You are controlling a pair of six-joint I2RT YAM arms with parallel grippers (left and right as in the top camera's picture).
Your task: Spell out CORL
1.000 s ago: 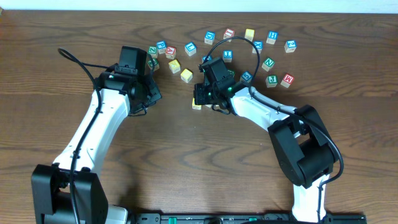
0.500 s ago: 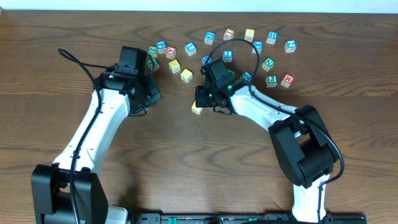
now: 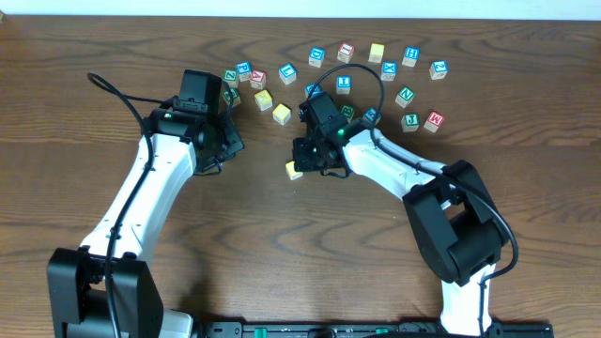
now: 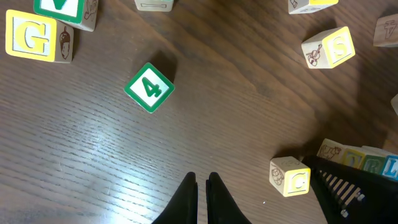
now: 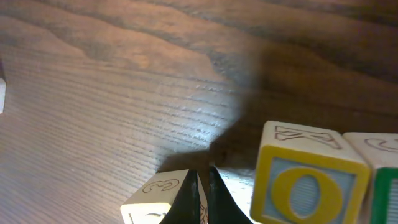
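Note:
A yellow C block (image 3: pixel 295 170) lies on the wooden table; in the left wrist view (image 4: pixel 290 177) its C face shows. In the right wrist view it shows a face with a 3 (image 5: pixel 155 198). My right gripper (image 3: pixel 304 160) (image 5: pixel 202 180) is shut, its tips touching that block's side. A yellow-and-blue O block (image 5: pixel 308 186) stands just right of the tips, with a green-edged block (image 5: pixel 380 180) beside it. That row (image 4: pixel 348 158) is partly hidden under the right gripper. My left gripper (image 3: pixel 231 143) (image 4: pixel 202 182) is shut and empty, left of the C block.
Several loose letter blocks are scattered across the back of the table (image 3: pixel 376 52). Near the left gripper lie a green 4 block (image 4: pixel 149 87), a yellow G block (image 4: pixel 37 37) and a yellow S block (image 4: pixel 329 48). Two yellow blocks (image 3: pixel 272 106) sit between the arms.
The right gripper has moved toward the front left, and the yellow C block has slid that way with it, away from the row. The left arm has not moved.

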